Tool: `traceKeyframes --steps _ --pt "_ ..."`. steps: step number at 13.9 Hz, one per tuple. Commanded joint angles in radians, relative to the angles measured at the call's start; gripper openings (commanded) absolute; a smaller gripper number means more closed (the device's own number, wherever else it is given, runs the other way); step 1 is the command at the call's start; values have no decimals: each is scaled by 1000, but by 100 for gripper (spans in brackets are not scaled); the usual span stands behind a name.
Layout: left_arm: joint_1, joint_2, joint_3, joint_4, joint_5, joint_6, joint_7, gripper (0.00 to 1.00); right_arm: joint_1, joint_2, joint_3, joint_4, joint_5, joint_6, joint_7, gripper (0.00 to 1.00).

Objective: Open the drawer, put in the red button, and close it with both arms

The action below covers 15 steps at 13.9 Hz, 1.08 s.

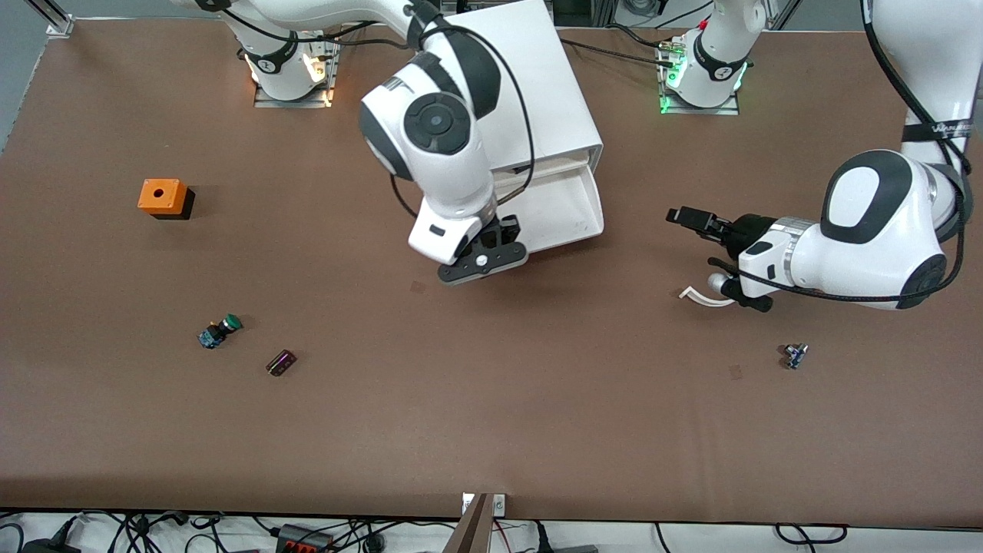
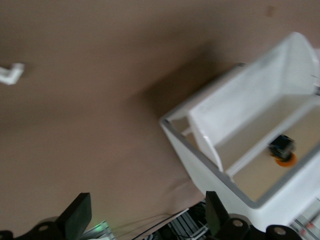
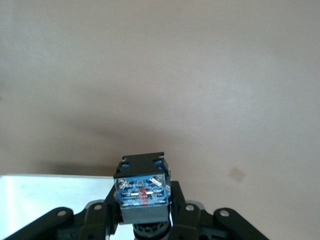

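**Two arms at the open drawer: getting the button in cleanly**

Front view: the drawer (image 1: 570,240) stands pulled out of the white cabinet (image 1: 537,77). The right gripper (image 1: 484,261) hangs at its front corner, toward the right arm's end of the table (image 1: 491,430); its load is hidden from this camera. The left gripper (image 1: 695,221) is moving over bare table on the left arm's side.

Left wrist view: the left gripper (image 2: 145,220) has its fingers wide apart and empty. Inside the drawer (image 2: 235,115) sits a small dark piece with an orange-red cap (image 2: 283,150). I cannot tell whether it is the same piece the right arm carries.

Right wrist view: the right gripper (image 3: 145,212) is clamped on the black-and-blue body of what I take to be the red button (image 3: 140,175), cap hidden, with the drawer's white edge just beside it.

The button should probably clear the drawer wall first, then be lowered close to the floor before release, so it cannot bounce out.
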State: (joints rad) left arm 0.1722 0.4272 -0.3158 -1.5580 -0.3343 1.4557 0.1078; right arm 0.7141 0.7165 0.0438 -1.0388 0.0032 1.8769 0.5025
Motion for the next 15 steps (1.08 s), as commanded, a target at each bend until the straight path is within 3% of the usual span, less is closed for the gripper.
traceKeyframes --steps 1,3,5,8,15 --pt "-14 15 -9 71 179 -18 -71 100 24 17 5 3 39 22 99 0" --pt "-34 22 -16 119 370 -20 -57 100 31 35 4 3 98 33 100 0" --pt "-53 109 -5 215 441 8 -59 100 50 64 11 3 100 34 102 0" --pt "-11 235 -3 349 417 115 -60 100 74 90 13 -4 101 19 108 0" --pt "-17 242 -3 349 403 117 -74 100 99 116 13 -9 127 -7 134 0"
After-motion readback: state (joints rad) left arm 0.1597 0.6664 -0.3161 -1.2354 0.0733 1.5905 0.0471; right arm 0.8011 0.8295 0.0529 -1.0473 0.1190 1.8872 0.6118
